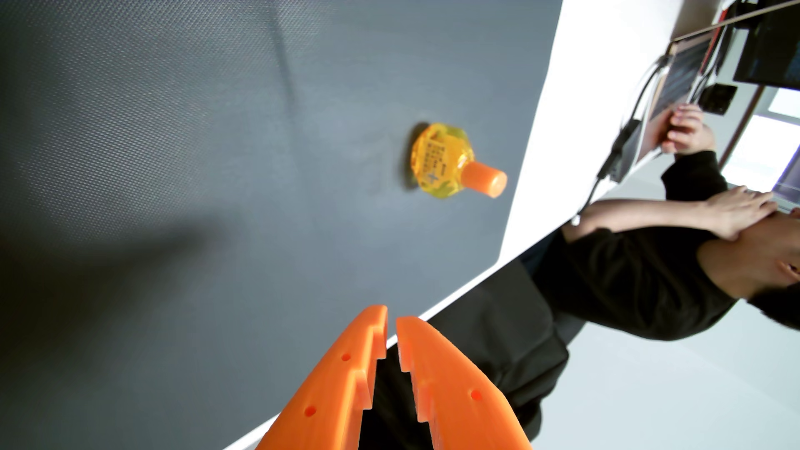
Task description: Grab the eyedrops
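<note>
gripper [391, 322] nearly clenched, empty | eyedrops [441, 162] upright on mat [173, 173], light, slick | open up, pinch faceted body below cap [485, 179]

One eyedrop bottle [446, 162], one dark mat [216, 173], one person [649, 281].

Yellow eyedrops [437, 162], orange cap, upright on grey mat [216, 130].

Office: laptop [675, 82], monitor [770, 43], cables [623, 143]
</note>
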`<state>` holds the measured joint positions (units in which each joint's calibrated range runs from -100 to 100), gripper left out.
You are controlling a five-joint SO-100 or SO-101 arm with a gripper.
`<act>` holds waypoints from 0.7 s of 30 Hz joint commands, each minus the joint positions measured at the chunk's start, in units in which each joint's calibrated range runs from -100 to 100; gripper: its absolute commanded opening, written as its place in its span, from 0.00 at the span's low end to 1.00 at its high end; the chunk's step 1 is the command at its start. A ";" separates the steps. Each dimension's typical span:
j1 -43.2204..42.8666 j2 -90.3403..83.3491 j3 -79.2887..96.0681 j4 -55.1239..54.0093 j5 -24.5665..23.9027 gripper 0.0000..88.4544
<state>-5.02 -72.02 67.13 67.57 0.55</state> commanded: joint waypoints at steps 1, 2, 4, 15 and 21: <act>0.45 6.76 -6.21 -2.62 0.10 0.01; 0.45 9.13 -7.03 -3.05 0.10 0.02; 0.36 13.72 -8.38 -4.61 0.00 0.02; 0.20 36.91 -23.86 -6.68 0.52 0.09; 0.28 45.57 -34.40 -4.18 1.31 0.09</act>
<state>-5.02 -29.29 38.87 62.34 1.54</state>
